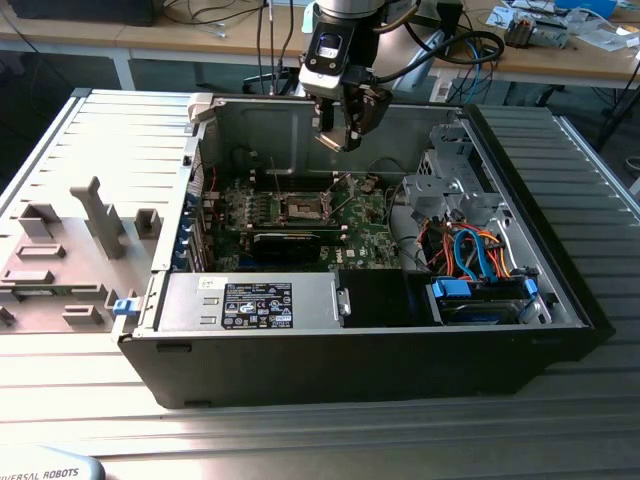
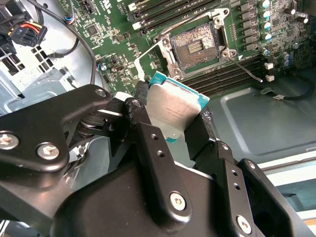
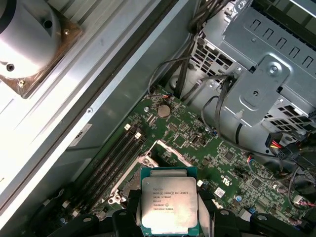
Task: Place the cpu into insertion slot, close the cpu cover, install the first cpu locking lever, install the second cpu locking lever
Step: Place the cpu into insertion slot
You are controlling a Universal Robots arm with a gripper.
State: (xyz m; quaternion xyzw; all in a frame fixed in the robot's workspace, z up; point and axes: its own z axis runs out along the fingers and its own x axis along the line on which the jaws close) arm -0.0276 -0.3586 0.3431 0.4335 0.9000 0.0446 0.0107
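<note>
As the gripper (image 1: 340,138) hangs over the open computer case (image 1: 350,365), the cpu is not yet seated. Nearest in the exterior view lies the silver power supply (image 1: 250,300), with blue and orange cables (image 1: 480,250) to its right; beyond them a long black card (image 1: 290,240) crosses the green motherboard (image 1: 365,235); just past the card sits the insertion slot (image 1: 300,207), dark-centred and uncovered, nothing in it; above it and a little to the right, well clear of the board, the claw is closed part-way on the cpu (image 2: 173,106), its two black fingers (image 2: 148,143) pinching opposite edges, the metal top turned up toward the wrist. The chip looks light, thin and stiff, probably slick on its lid and delicate on its contact face, so a hold on the bare edges seems the safe one; farthest off, cluttered workbenches (image 1: 560,50) line the room.
</note>
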